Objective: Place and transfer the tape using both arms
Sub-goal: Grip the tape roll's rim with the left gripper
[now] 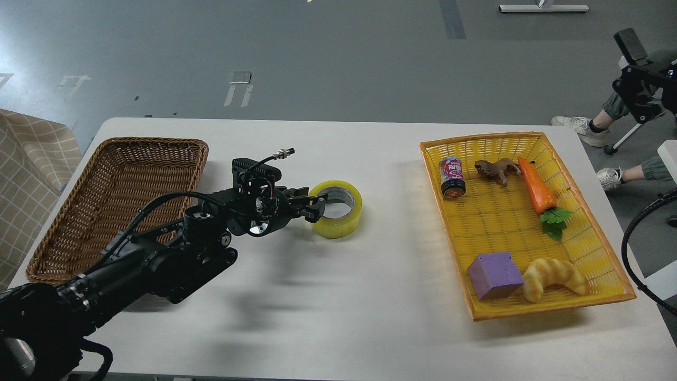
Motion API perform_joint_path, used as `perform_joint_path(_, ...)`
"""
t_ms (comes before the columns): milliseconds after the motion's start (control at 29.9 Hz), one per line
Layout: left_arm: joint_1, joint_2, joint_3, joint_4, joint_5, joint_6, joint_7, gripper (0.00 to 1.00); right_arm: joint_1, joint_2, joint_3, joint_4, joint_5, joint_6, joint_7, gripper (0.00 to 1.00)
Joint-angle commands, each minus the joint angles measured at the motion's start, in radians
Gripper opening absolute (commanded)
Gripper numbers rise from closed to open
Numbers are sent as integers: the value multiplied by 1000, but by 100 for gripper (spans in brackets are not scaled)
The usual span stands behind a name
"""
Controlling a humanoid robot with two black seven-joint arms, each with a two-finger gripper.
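Observation:
The tape (342, 216), a yellowish roll with a grey core, lies flat on the white table (338, 296) near its middle. My left arm reaches in from the lower left. Its gripper (316, 205) is at the roll's left rim, with one finger over the core hole and the other outside the wall, pinched on the rim. My right arm shows only at the far right edge, raised beyond the table. Its gripper (641, 92) is dark and cut off by the frame, far from the tape.
An empty brown wicker basket (113, 201) stands at the left. A yellow tray (492, 222) at the right holds a can, a brown toy animal, a carrot, a purple cube and a croissant toy. A seated person's legs (608, 121) are beyond the right corner.

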Motion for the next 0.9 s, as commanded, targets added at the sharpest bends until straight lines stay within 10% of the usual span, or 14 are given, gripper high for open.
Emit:
perform_joint_path(0,1,6,0,-1,0,-1,1,32,-3,0,16,0,-2,0,1,100)
perform_joint_path(870,-14,19,0,-6,2,-2,10,0,-3,11,14,-14,-6,0,1,100)
